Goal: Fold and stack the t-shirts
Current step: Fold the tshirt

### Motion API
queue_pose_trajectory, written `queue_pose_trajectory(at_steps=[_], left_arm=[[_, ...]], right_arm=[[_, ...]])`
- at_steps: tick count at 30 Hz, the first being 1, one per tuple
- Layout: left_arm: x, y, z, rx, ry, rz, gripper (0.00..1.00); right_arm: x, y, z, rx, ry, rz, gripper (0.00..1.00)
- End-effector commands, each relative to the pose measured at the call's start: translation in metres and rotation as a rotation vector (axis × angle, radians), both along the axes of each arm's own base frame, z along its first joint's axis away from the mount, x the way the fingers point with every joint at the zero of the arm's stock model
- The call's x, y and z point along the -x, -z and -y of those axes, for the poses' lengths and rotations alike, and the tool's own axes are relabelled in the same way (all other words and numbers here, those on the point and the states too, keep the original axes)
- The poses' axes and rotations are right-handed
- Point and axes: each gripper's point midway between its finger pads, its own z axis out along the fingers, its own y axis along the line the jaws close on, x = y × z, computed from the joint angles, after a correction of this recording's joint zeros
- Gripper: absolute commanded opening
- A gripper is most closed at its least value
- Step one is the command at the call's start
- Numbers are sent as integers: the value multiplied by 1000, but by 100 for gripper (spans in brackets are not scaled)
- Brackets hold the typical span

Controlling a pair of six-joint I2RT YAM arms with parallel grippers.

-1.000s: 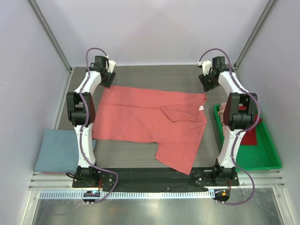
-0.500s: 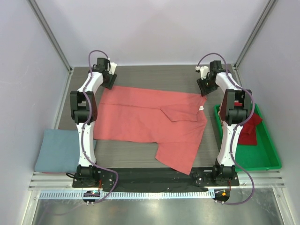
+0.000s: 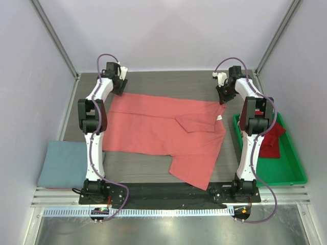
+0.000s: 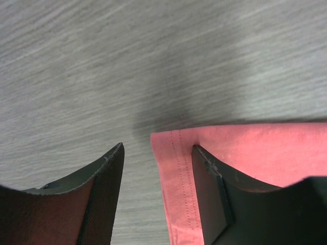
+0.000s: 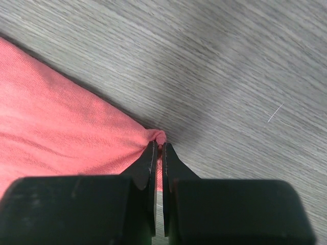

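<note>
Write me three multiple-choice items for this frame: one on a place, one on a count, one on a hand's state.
1. Where does the darker red shirt lie?
A) in the green tray
B) beneath it
C) propped against its outside

2. How many shirts are in view?
A) one
B) two
C) three

3. The right hand is:
A) wide open
B) shut on the salmon-red shirt at a corner
C) shut on nothing

Answers:
1 A, the top view shows it inside the tray's walls.
2 C, one salmon-red spread out, the grey-blue shirt at near left, one darker red in the tray.
3 B, its wrist view shows cloth pinched between closed fingers.
</note>
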Motion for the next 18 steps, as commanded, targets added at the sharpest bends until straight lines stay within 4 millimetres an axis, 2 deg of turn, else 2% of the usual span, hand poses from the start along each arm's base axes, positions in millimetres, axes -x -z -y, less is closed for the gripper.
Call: queue_pose_trajectory(at_steps=[1, 4, 6, 7, 15, 18], left_arm=[[-18, -5, -1, 15, -24, 60, 54], [-20, -5, 3, 39, -7, 54, 46], [-13, 4, 10, 82, 8, 6, 43], [-16, -2, 16, 121, 19, 10, 42], [1, 33, 26, 192, -43, -86, 45], [4, 42, 26, 191, -48, -104, 38]], right_arm=[[-3, 2, 1, -4, -13, -5, 3], [-1, 4, 1, 0, -20, -13, 2], [1, 5, 2, 6, -25, -19, 2], [2, 5, 2, 6, -27, -21, 1], [6, -3, 2, 10, -32, -18, 2], [7, -6, 2, 13, -32, -14, 2]])
